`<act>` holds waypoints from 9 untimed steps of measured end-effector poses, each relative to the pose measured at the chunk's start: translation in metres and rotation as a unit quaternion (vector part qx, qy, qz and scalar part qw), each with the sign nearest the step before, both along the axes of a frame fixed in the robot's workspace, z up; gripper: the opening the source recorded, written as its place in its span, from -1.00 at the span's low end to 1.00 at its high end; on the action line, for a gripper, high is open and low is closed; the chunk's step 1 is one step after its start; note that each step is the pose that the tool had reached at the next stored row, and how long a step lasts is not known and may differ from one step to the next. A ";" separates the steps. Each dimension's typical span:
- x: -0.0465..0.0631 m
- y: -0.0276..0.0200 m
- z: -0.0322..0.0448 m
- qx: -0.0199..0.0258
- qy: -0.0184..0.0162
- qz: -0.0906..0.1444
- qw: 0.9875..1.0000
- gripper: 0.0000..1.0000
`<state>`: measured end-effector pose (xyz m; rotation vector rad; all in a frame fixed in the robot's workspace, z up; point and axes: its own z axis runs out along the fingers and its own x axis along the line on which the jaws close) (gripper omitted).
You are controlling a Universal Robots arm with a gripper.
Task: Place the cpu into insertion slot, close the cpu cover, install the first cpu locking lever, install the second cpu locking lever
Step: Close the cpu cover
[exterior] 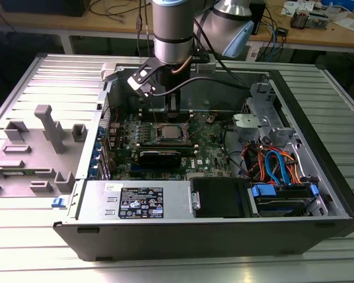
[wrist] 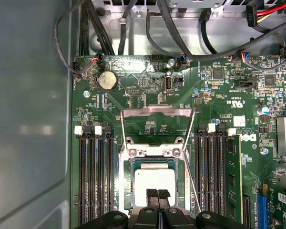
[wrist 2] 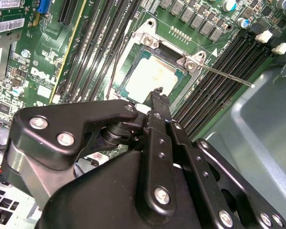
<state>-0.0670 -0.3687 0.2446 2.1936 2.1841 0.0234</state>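
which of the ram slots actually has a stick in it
The one farthest from the cpu, in the bank beside the blue expansion slot: a green memory module stands in it. The other slots are bare black channels.

The chip (wrist: 155,181) has a dull silver-grey metal top, and its cover (wrist: 156,112) is thin bright metal with a sheen. The green board (wrist: 133,102) looks smooth and glossy, the gripper (wrist: 158,193) matt black, and the case wall (wrist: 28,119) smooth grey sheet metal.

Electronics lab: opened computer case (exterior: 194,236) before cable-strewn wooden workbenches (exterior: 336,36).
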 end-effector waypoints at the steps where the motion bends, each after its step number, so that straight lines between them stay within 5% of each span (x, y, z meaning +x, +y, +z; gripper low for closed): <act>1: 0.000 0.0000 0.0000 0.000 0.000 0.000 1.000 -0.79; 9: 0.000 0.0000 0.0009 0.000 0.000 0.000 1.000 -0.79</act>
